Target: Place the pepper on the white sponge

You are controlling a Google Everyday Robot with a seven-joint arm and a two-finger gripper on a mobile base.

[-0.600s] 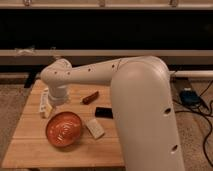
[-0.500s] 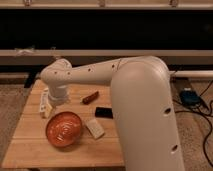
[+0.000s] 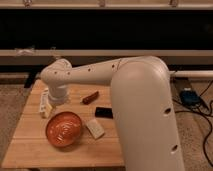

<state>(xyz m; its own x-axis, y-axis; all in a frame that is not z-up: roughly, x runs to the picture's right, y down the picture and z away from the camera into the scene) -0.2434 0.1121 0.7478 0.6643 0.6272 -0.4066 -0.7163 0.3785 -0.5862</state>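
The dark red-brown pepper (image 3: 90, 97) lies on the wooden table (image 3: 35, 145), towards the back and right of the middle. The white sponge (image 3: 95, 128) lies nearer the front, just right of the orange bowl (image 3: 63, 128). My big white arm reaches from the right across the table to the left. Its far end, where the gripper (image 3: 55, 99) sits, hangs over the table's left part, left of the pepper and behind the bowl. The pepper and the sponge are apart, with a flat black rectangle (image 3: 103, 112) between them.
A long white bar-shaped object with a yellow end (image 3: 46, 105) lies at the table's left side beside the arm's end. Cables and a blue device (image 3: 190, 96) lie on the floor to the right. A dark wall with a rail runs behind the table.
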